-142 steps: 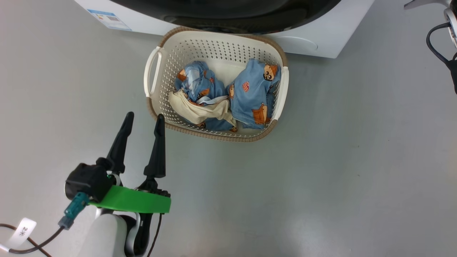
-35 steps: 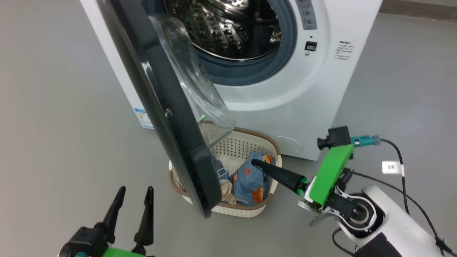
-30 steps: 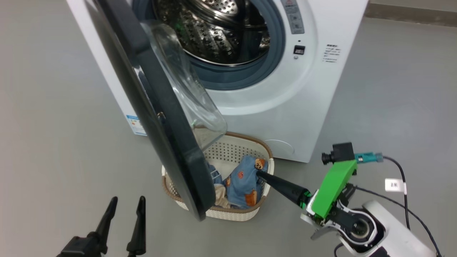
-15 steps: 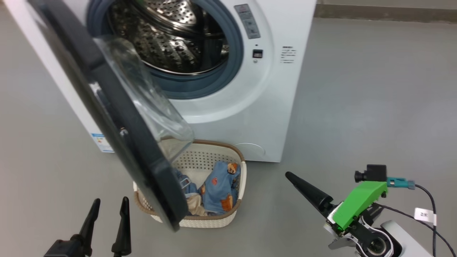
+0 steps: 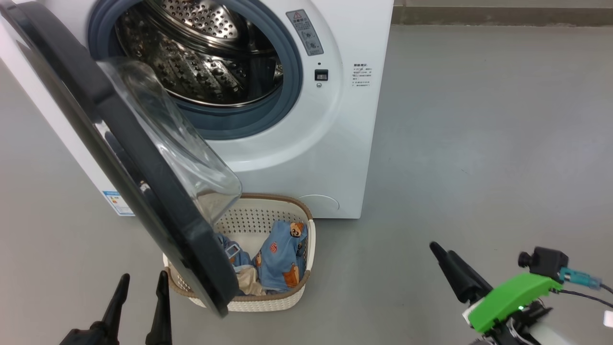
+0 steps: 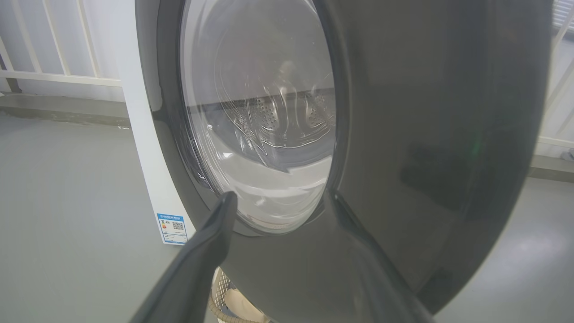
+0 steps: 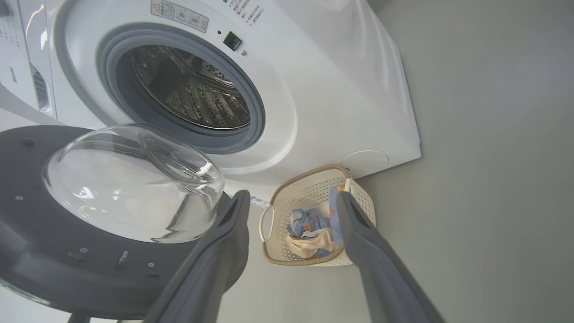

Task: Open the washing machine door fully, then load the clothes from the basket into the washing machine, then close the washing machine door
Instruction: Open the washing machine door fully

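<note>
**Head view.** We find the washing machine (image 5: 364,143) standing on the grey floor (image 5: 479,143). The washing machine door (image 5: 163,206) is swung out toward the camera on its left-hand hinge. Its black rim overhangs the near left part of the basket (image 5: 249,304), which sits on the floor just in front of the machine. The clothes (image 5: 280,254) lie in the basket: blue bear-print fabric and a cream piece. We see no fabric in the part of the steel drum (image 5: 201,62) that shows. The left gripper (image 5: 144,274) sits at the lower left, jaws spread and empty, near the door's lower edge. The right gripper (image 5: 443,251) sits at the lower right, well apart from the basket. This view shows its fingers almost in line, so we cannot tell its jaw state here.

**Left wrist view.** The door's glossy outer face and clear glass bowl are close ahead. The jaws are spread and hold nothing. A blue label (image 6: 172,226) shows on the machine's lower front.

**Right wrist view.** The jaws are spread wide and empty. The basket and clothes appear between the fingers, at a distance. The drum mouth is unobstructed.

**Assessment.** We judge the door open, though perhaps not to its full swing, since it hangs over the basket. Nothing is loaded yet, so loading the clothes and closing the door remain.
</note>
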### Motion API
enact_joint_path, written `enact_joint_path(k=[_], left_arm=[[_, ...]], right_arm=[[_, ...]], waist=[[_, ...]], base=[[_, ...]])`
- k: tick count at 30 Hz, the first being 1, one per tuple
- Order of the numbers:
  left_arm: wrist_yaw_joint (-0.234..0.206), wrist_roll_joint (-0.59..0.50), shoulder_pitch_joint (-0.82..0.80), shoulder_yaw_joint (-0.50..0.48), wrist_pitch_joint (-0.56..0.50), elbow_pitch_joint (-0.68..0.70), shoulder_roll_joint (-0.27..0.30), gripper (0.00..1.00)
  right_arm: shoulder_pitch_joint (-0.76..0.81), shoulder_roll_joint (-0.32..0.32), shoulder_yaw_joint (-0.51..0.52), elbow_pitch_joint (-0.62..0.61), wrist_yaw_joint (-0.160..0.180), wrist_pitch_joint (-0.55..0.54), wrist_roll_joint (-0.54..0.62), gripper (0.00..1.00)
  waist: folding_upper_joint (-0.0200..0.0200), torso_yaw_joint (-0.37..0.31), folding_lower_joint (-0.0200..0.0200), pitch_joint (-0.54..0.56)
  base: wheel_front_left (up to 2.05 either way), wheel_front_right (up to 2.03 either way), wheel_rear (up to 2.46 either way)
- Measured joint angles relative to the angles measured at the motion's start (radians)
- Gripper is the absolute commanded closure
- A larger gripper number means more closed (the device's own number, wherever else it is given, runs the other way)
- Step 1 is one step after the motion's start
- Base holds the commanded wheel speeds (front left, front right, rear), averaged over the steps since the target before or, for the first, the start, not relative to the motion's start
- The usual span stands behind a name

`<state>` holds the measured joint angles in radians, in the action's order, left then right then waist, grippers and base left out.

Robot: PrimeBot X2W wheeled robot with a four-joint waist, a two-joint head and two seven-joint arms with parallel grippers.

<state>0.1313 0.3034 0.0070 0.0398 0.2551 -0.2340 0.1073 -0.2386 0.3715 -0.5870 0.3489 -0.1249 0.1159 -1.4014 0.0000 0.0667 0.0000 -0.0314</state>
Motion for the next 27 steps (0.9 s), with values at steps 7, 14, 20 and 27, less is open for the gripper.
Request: enact_joint_path(k=[7,14,20,27], left_arm=[[0.0,0.0,0.0,-0.004,0.0,0.0,-0.003,0.0],[0.0,0.0,0.001,-0.011,0.0,0.0,-0.007,0.0],[0.0,0.0,0.004,-0.011,0.0,0.001,-0.011,0.0],[0.0,-0.005,0.005,-0.011,0.0,0.002,-0.016,0.0]], right_arm=[[-0.002,0.051,-0.056,0.132,0.0,0.128,0.135,0.0],[0.008,-0.013,0.25,0.152,0.0,0.133,0.429,0.0],[0.095,-0.095,0.424,0.081,0.0,0.134,0.681,0.0],[0.161,-0.161,0.532,0.03,0.0,0.134,0.843,0.0]], waist=[[0.0,0.011,0.0,0.003],[0.0,0.018,0.0,0.007],[0.0,0.025,0.0,0.01],[0.0,0.033,0.0,0.008]], base=[[0.0,0.0,0.0],[0.0,0.0,0.0],[0.0,0.0,0.0],[0.0,0.0,0.0]])
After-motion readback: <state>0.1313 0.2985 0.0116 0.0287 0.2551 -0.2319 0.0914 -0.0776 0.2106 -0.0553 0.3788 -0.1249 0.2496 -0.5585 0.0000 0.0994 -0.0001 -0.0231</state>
